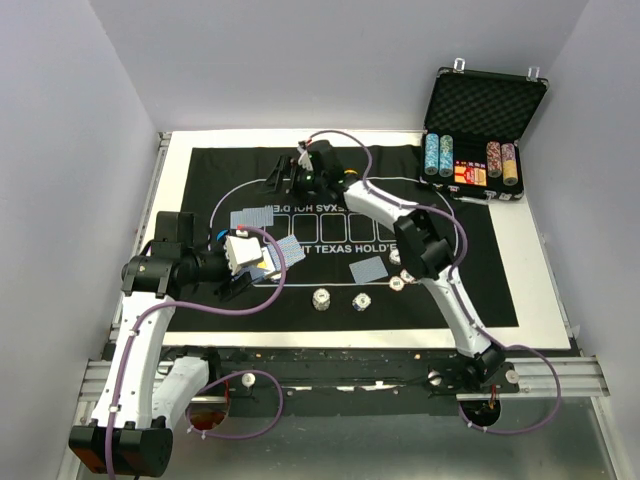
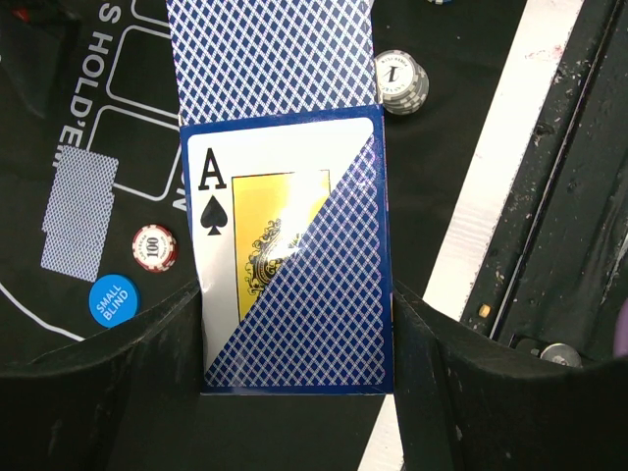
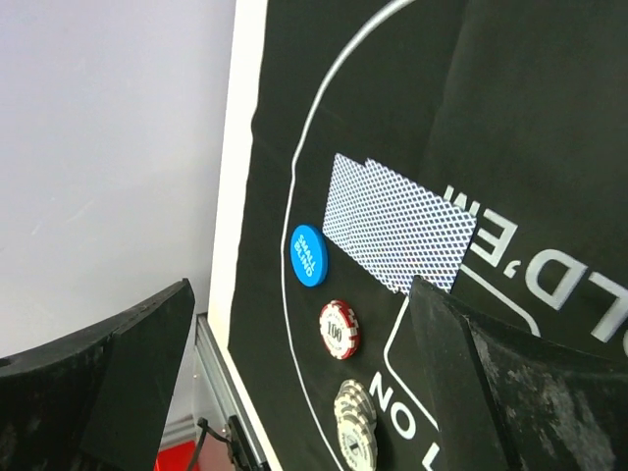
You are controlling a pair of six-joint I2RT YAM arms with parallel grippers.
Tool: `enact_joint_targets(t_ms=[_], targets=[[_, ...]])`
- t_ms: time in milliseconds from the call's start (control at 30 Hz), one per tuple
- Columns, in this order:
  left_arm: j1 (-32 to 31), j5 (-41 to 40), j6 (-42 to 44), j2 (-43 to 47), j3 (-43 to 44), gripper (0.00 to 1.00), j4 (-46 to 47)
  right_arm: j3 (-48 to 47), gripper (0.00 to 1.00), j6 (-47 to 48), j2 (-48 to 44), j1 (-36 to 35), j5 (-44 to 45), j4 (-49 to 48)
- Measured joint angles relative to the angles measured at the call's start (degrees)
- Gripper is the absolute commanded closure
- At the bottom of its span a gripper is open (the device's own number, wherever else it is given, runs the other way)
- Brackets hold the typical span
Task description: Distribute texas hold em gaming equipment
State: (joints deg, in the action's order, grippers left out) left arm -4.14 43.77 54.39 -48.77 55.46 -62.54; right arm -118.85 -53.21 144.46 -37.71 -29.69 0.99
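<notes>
The white counter (image 1: 540, 270) carries a black felt mat (image 1: 470, 290) printed with white lines and block lettering. At the far right corner stands an open hard case (image 1: 485, 105). Its lid is lined with dimpled grey foam, and its tray holds upright rolls (image 1: 438, 155) of speckled chips.

The left gripper (image 2: 296, 314) is clenched on the box (image 2: 294, 265), a flat glossy carton. The box face shows an ace of spades on white, cut by a diagonal of blue lattice. The box hangs over the mat's near left part, and a blue lattice-backed card (image 2: 270, 49) juts from its far end.

The right gripper (image 3: 304, 392) is released over the mat's far side, its matte black fingers wide apart with nothing between them.

Two overlapped cards (image 3: 392, 224) lie face down on the mat's left. Just beside them are a round blue button (image 3: 309, 255) marked SMALL BLIND and a red-and-white chip (image 3: 340, 329) marked 100. Another pair (image 1: 368, 269) lies face down right of centre. Short round stacks (image 1: 321, 299) of pale speckled chips sit along the mat's near side.
</notes>
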Motion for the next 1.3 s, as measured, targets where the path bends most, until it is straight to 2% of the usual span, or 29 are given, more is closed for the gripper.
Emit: enact_joint_targets(t_ms=[167, 333, 533, 633, 767, 1000, 1133, 1300], targets=[[0.00, 0.02, -0.02, 0.00, 0.00, 0.53, 0.02, 1.07, 0.00, 2.54, -4.98, 2.19, -0.11, 2.69], [0.00, 0.02, -0.22, 0.00, 0.00, 0.53, 0.00, 1.14, 0.00, 2.73, -5.33, 2.84, -0.24, 4.31], [0.00, 0.02, -0.44, 0.00, 0.00, 0.53, 0.02, 14.60, 0.00, 3.48, -9.29, 2.60, -0.57, 3.34], [0.00, 0.02, -0.44, -0.02, 0.00, 0.53, 0.13, 24.72, 0.00, 3.91, -15.65, 2.93, -0.94, 3.41], [0.00, 0.02, -0.44, -0.17, -0.24, 0.53, 0.55, 35.06, 0.00, 4.61, -28.68, 5.27, -1.62, 3.02], [0.00, 0.11, -0.46, -1.90, -0.26, 0.53, 0.96, 43.91, 0.00, 5.86, -49.81, 8.07, -3.74, -0.55], [0.00, 0.17, -0.66, -2.16, -0.26, 0.53, 1.42, 48.30, 0.00, 5.95, -54.36, 7.52, -7.30, -1.90], [0.00, 0.20, -0.74, -2.16, -0.26, 0.53, 1.81, 51.28, 0.00, 7.15, -54.60, 5.66, -9.51, -0.63]])
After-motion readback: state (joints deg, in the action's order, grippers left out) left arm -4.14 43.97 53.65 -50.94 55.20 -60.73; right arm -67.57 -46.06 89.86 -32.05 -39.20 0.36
